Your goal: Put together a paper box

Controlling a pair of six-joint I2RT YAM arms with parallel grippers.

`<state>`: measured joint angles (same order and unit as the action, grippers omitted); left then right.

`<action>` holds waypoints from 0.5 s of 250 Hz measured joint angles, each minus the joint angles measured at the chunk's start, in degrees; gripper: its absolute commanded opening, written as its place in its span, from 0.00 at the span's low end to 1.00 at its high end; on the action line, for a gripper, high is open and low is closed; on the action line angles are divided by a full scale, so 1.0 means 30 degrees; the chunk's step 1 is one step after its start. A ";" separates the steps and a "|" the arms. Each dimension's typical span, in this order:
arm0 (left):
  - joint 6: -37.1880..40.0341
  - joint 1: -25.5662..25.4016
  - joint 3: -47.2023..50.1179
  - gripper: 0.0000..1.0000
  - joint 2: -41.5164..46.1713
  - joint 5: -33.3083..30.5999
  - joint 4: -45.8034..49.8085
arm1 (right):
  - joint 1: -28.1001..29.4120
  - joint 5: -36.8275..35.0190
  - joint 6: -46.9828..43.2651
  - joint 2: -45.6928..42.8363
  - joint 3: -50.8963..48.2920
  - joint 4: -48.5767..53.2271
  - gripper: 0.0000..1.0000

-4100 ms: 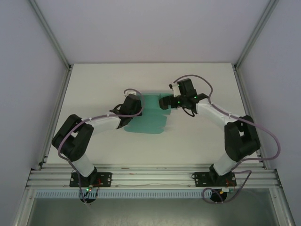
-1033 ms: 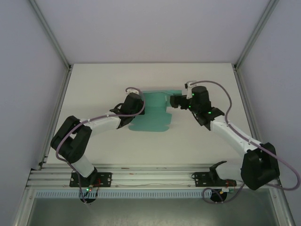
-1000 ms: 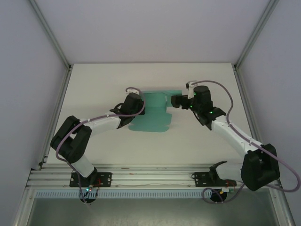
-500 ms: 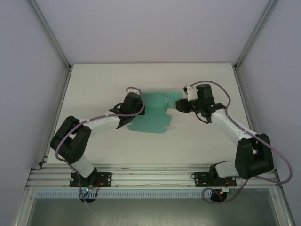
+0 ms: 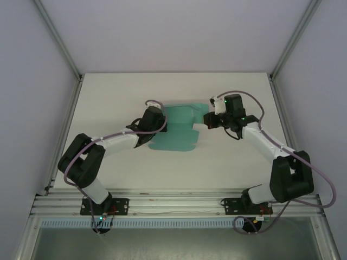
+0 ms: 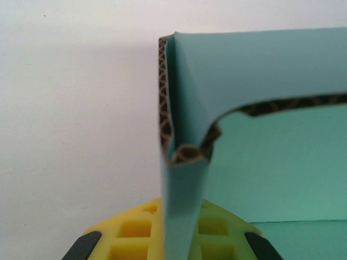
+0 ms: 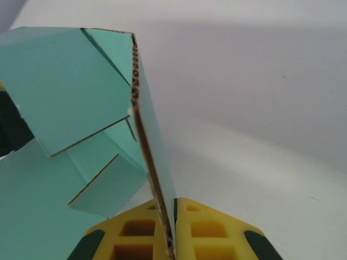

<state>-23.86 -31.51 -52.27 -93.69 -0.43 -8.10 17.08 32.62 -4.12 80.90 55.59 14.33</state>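
Right gripper (image 5: 207, 120) shifted (one paper box (image 5: 178, 135)).

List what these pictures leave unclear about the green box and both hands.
Top view: fingertips of the left hand, hidden under the hand itself; creases of the box, too small.
Left wrist view: the box's right part, cut off by the frame.
Right wrist view: the right hand pads, cut off at the bottom edge.

the right gripper (image 5: 208, 120) has drawn back rightward from over the paper box (image 5: 178, 135) to its right edge, and the sheet has shifted slightly right.
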 measured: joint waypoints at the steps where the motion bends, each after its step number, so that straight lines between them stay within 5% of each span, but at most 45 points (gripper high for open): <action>1: -0.0015 0.0000 -0.0007 0.00 0.0000 0.0000 0.0015 | 0.0029 -0.0087 0.0022 0.0015 0.0022 0.0029 0.06; 125: -0.0714 -0.0036 -0.0568 0.00 -0.0459 -0.0860 0.1494 | 0.6040 -1.4885 0.4029 0.5603 0.5253 0.3133 0.03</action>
<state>-26.00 -31.62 -53.98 -95.07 -3.01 -3.62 35.20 -12.03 7.97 97.71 71.35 23.73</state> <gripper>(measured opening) 0.086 0.052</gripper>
